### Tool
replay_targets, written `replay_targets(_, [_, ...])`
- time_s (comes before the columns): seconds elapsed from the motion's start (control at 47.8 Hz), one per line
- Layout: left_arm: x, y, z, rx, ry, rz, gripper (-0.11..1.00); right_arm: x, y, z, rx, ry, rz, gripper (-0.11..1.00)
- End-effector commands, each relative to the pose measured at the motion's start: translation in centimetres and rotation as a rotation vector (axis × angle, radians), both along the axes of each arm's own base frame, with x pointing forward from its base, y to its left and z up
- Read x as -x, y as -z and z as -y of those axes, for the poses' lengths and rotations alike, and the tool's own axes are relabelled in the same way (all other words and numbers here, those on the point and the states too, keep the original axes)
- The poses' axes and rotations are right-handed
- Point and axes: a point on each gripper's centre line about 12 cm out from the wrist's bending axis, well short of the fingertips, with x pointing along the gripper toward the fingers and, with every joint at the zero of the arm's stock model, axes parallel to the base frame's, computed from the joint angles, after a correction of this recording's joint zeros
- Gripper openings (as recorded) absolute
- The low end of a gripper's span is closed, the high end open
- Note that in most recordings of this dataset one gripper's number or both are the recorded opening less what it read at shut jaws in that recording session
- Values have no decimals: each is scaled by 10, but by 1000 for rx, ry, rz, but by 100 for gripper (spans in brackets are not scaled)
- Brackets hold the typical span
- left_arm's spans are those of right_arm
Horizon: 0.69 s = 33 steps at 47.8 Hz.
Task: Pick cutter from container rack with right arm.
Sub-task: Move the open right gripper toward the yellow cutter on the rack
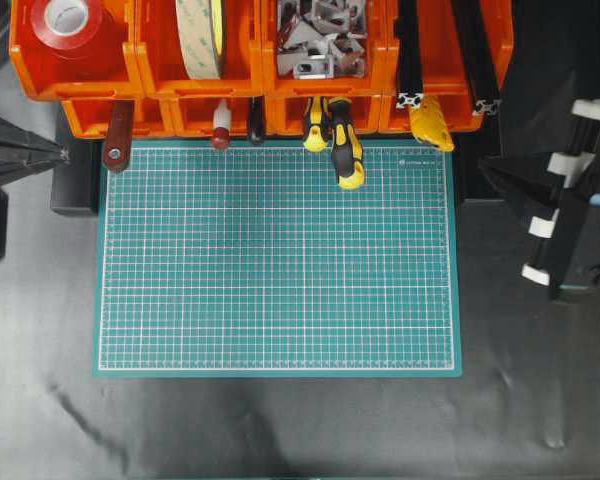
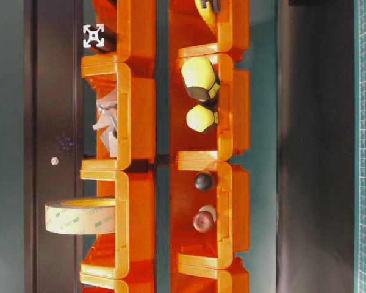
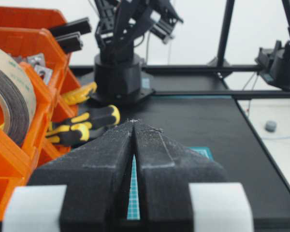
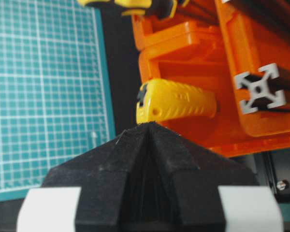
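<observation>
A workshop-style robot lab: orange container rack (image 1: 260, 60) of tools and tape, a green cutting mat (image 1: 278, 260), black table (image 1: 280, 425), framing struts (image 3: 227, 34).

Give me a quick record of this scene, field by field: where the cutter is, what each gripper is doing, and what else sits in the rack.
cutter: yellow cutter sticks out of a lower bin of the container rack, at the overhead view's right end, not grasped
right gripper: right gripper jaws shut, pointing at the cutter, just short of it
left gripper: left gripper jaws shut, holding nothing
mat: green cutting mat bare
neighbours: two yellow-and-black screwdrivers in the next bin
</observation>
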Motion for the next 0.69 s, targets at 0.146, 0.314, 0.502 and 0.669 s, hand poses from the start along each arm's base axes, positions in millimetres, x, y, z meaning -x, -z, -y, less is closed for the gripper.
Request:
replay_targets(0.146, [-2,-10,0,1,-1,20,1,0,10,0,22,-17,-17,2])
replay_targets(0.314, [-2,-9,-1,1,-4,18,1,-3,18,2,6,-30,-18,37])
replay_targets(0.502, [-2,-9,-1,2,-4,17,1,-13,26,7,59,-26,-33,82])
replay_targets(0.669, [-2,-9,-1,2,-4,17,1,-25,34,12,125,-8,-54,76])
